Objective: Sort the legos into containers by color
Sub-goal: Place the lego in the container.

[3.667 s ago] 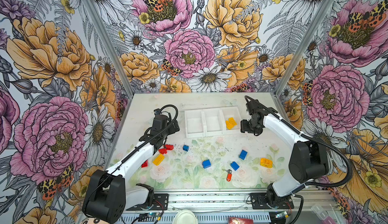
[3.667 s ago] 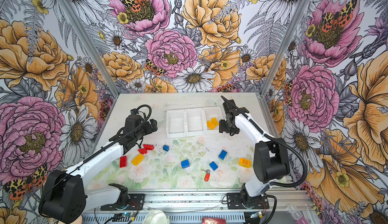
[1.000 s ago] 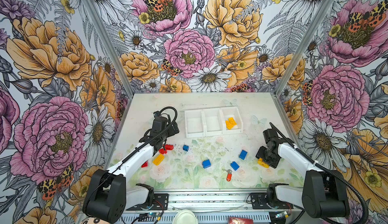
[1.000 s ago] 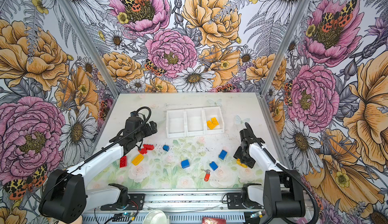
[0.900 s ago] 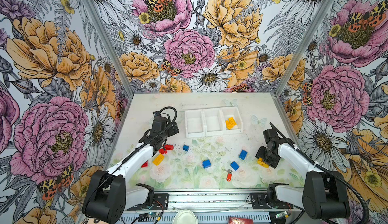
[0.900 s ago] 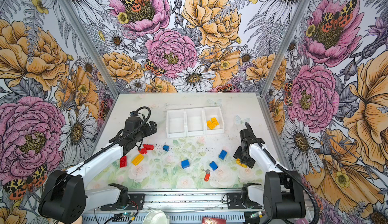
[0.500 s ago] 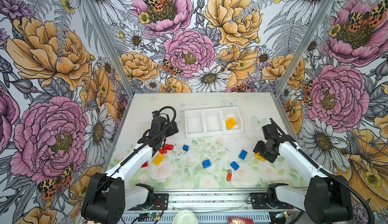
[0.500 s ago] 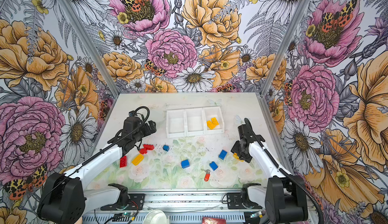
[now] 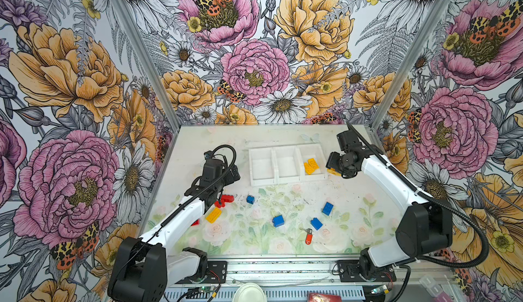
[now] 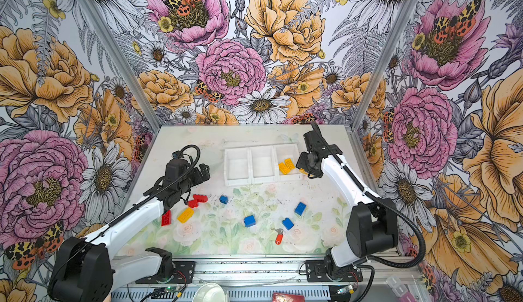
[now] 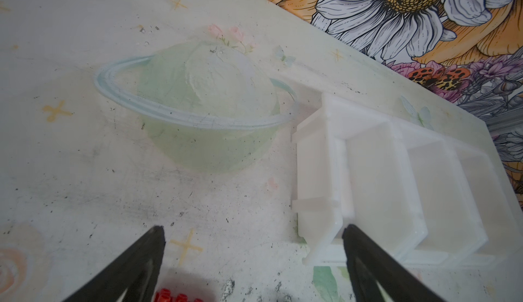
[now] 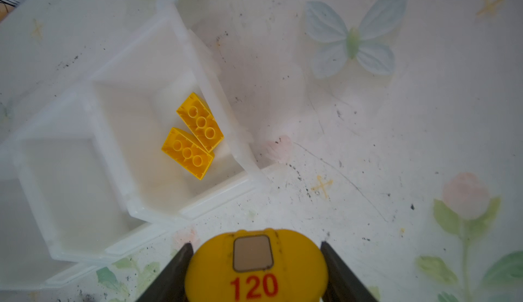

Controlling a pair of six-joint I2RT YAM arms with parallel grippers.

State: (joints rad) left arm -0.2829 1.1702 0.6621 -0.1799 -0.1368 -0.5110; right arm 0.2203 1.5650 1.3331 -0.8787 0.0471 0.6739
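the right wrist view gives what the top views cannot. the right pincer (image 12: 256,246) is clamped on a yellow piece (image 12: 254,279) whose face carries a grey square patch and a red "120". in both top views that piece is only a sliver of yellow under the pincer (image 9: 333,171), just beside the right end of the containers (image 9: 286,180) and not over any bin.

the same wrist view shows the two yellow legos (image 12: 192,136) in the end bin clearly. they are upside-down bricks, each with a row of three hollow tubes, lying side by side and touching, close to the wall nearest the pincer. from above they read as one flat yellow patch (image 10: 286,165).

the left wrist view shows the left pincer (image 11: 252,229) with its fingers wide apart and nothing between them. it hangs over the desk (image 11: 85,173), with the studs of a red lego (image 11: 178,296) at the frame's edge and the containers' left end ahead.

the top views add the loose pieces:
- a cluster of red legos (image 9: 225,199) by the left wrist
- a yellow brick (image 9: 213,214) beside the cluster
- a small blue lego (image 9: 250,199), with three more blue legos (image 9: 278,220) spread across the middle
- an orange-red key tag (image 9: 308,238) near them

a red brick (image 10: 166,218) lies plain in a top view; in a top view the left arm hides nearly all of it (image 9: 194,223).
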